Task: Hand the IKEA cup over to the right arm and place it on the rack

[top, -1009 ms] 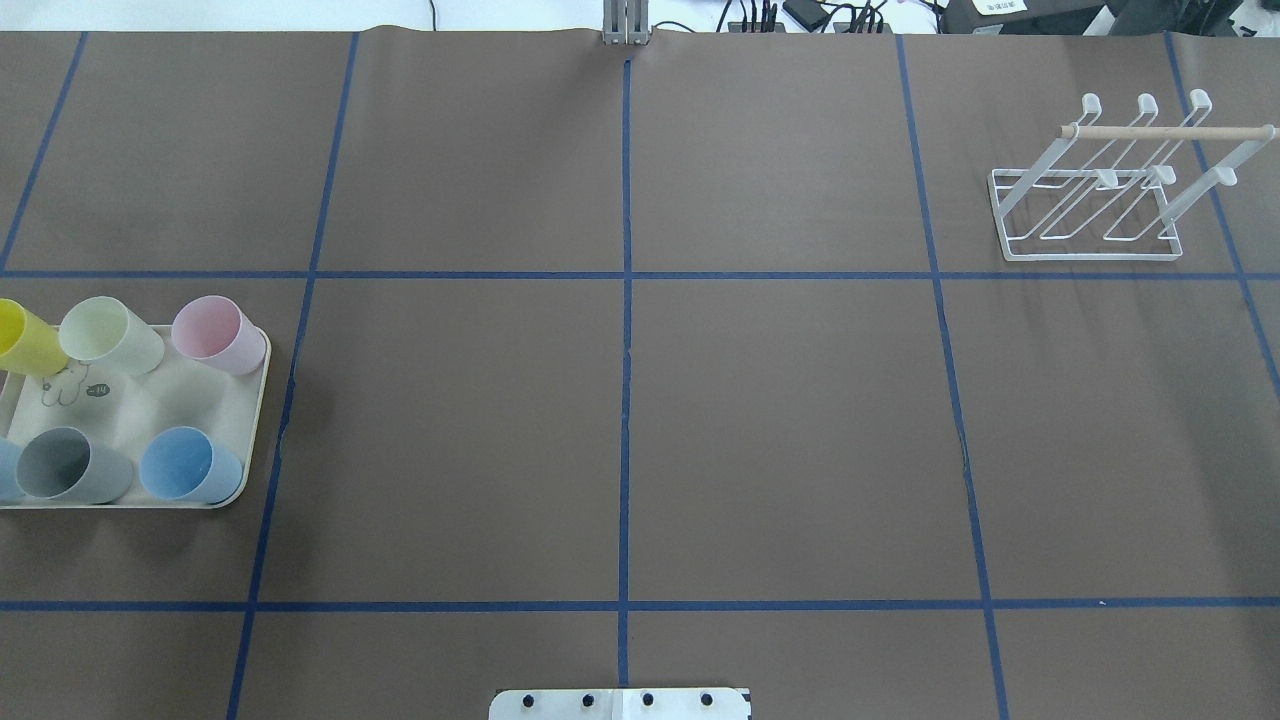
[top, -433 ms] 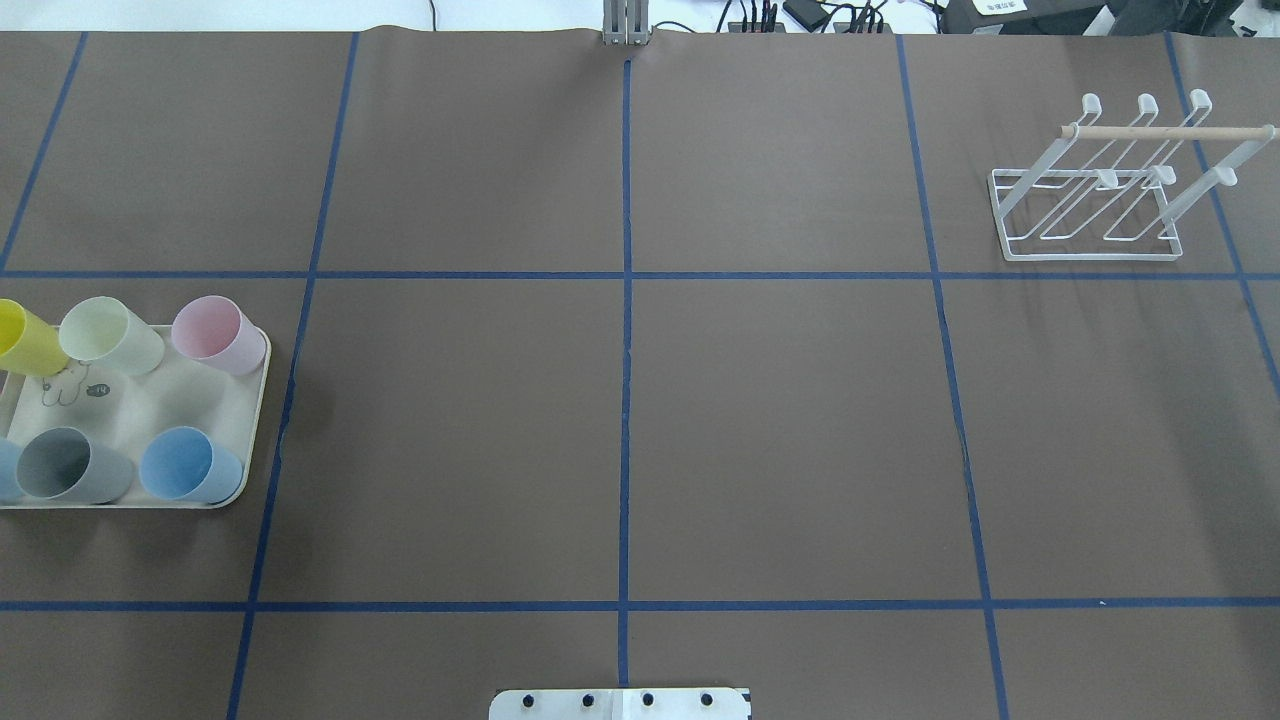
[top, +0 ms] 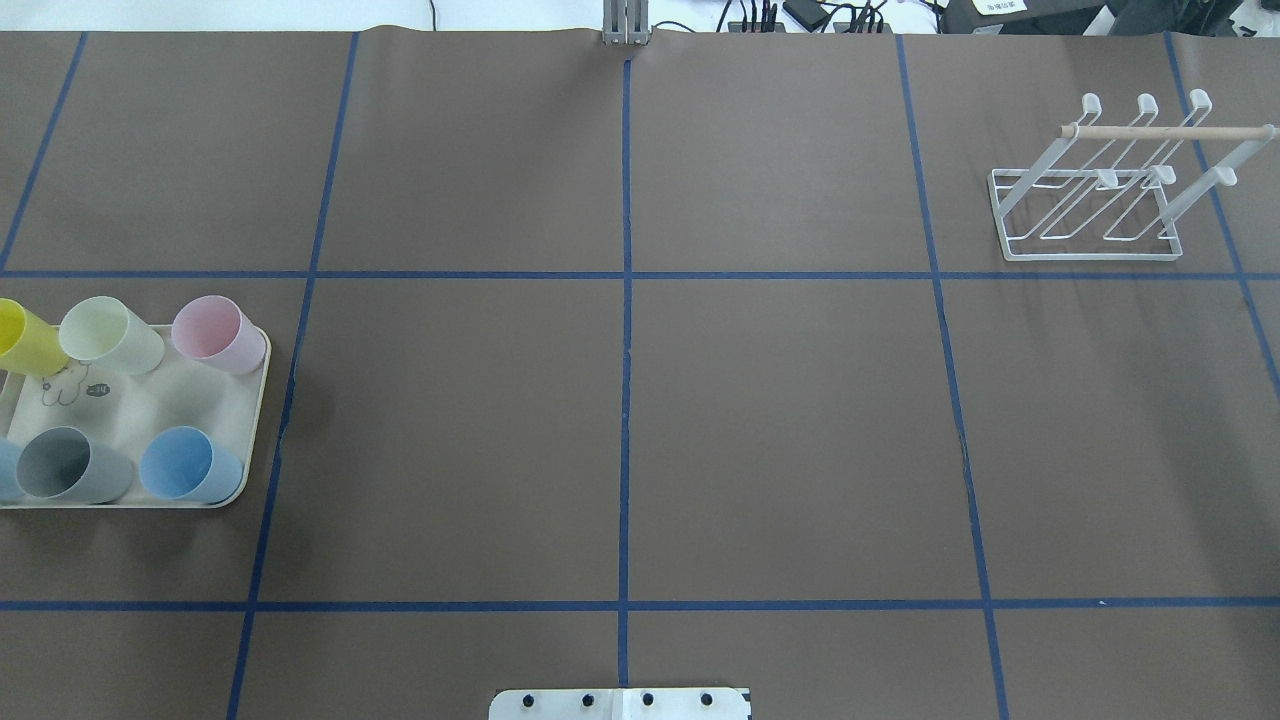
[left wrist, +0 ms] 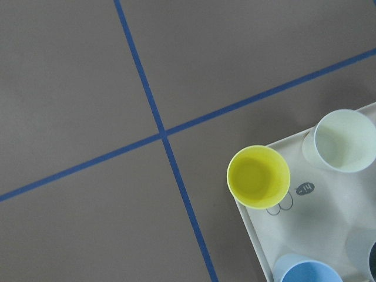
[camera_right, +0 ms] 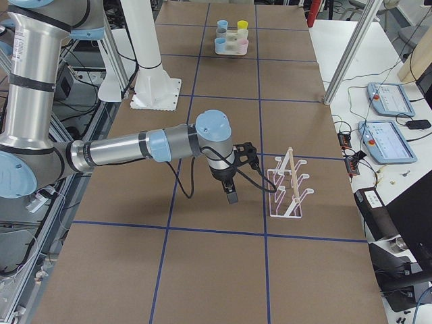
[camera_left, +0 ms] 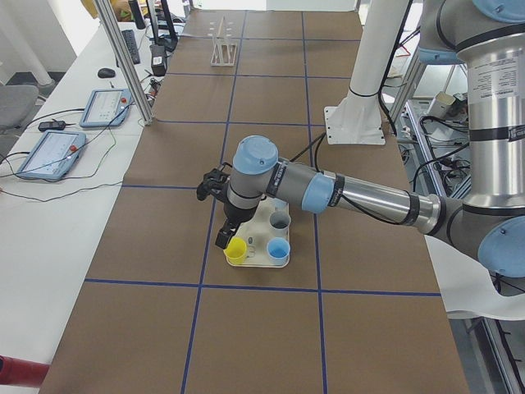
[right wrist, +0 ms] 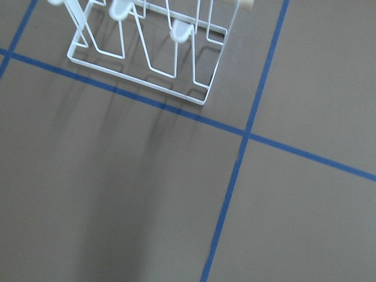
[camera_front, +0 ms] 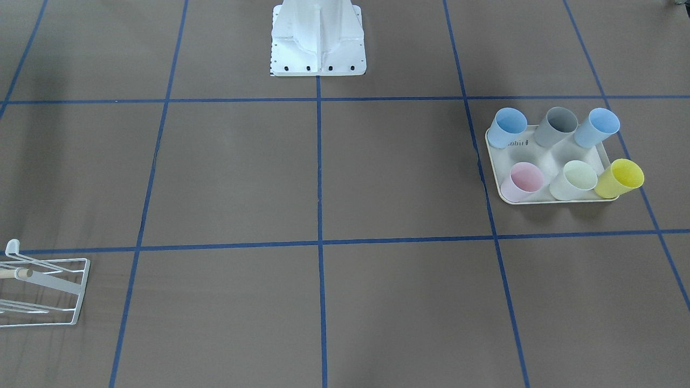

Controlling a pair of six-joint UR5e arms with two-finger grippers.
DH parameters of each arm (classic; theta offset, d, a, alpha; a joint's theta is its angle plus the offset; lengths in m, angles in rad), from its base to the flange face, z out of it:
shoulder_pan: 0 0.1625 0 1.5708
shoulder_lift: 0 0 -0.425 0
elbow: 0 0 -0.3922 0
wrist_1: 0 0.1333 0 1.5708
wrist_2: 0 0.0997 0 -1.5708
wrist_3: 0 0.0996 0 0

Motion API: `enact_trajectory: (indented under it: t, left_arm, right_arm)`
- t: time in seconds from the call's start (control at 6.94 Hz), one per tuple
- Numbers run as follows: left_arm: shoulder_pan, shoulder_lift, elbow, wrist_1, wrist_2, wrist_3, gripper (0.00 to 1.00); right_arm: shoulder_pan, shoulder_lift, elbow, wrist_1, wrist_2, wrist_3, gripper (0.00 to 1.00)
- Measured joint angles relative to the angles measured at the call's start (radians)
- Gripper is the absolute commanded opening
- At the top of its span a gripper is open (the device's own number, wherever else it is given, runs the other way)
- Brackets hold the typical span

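Six cups [camera_front: 525, 180] stand open-end up on your tray [top: 150, 395], none lifted. Your left gripper [camera_left: 222, 239] hangs over the yellow cup [left wrist: 258, 176], probably the pick. Your right gripper [camera_right: 231, 196] hovers beside the rack [top: 1090, 257], ready for the hand-over. Whether either's fingers are apart, I cannot tell.

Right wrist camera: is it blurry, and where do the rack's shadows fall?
Right wrist view: slightly soft, the rack wires a little smeared; faint shadow streaks run from it toward the lower left. Left wrist view: sharp, the yellow cup crisp, no glare. Overhead view: even light, only faint streaks below the rack.
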Motion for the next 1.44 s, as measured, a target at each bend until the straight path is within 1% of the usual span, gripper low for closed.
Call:
enact_trajectory:
  t: [0.14,0.29,0.43,0.58,0.87,1.15,1.3,1.44]
  left_arm:
    - [0.0,-0.019,-0.002,-0.036,0.0,0.001,1.0]
    - [0.0,-0.031,0.005,-0.113,0.001,0.001,1.0]
    - [0.0,-0.041,0.025,-0.183,-0.002,-0.006,1.0]
    - [0.001,-0.053,0.047,-0.225,-0.007,-0.037,1.0]
    - [0.01,-0.061,0.075,-0.311,-0.009,-0.137,1.0]
    - [0.082,-0.056,0.116,-0.402,-0.008,-0.164,1.0]
    - [0.115,-0.056,0.172,-0.452,-0.005,-0.167,1.0]
    - [0.142,-0.057,0.251,-0.533,-0.001,-0.183,1.0]
  right_arm:
    - [-0.006,0.021,0.006,0.049,0.014,0.059,1.0]
    - [-0.026,0.034,0.012,0.087,0.034,0.153,1.0]
    - [-0.051,0.039,0.017,0.118,0.045,0.229,1.0]
    - [-0.076,0.045,0.018,0.143,0.05,0.279,1.0]
    - [-0.15,0.059,0.021,0.217,0.029,0.381,0.99]
    - [-0.277,0.07,0.024,0.357,-0.018,0.468,0.99]
    - [-0.363,0.078,0.027,0.395,-0.036,0.538,0.99]
    - [-0.451,0.094,0.032,0.42,-0.062,0.625,1.0]
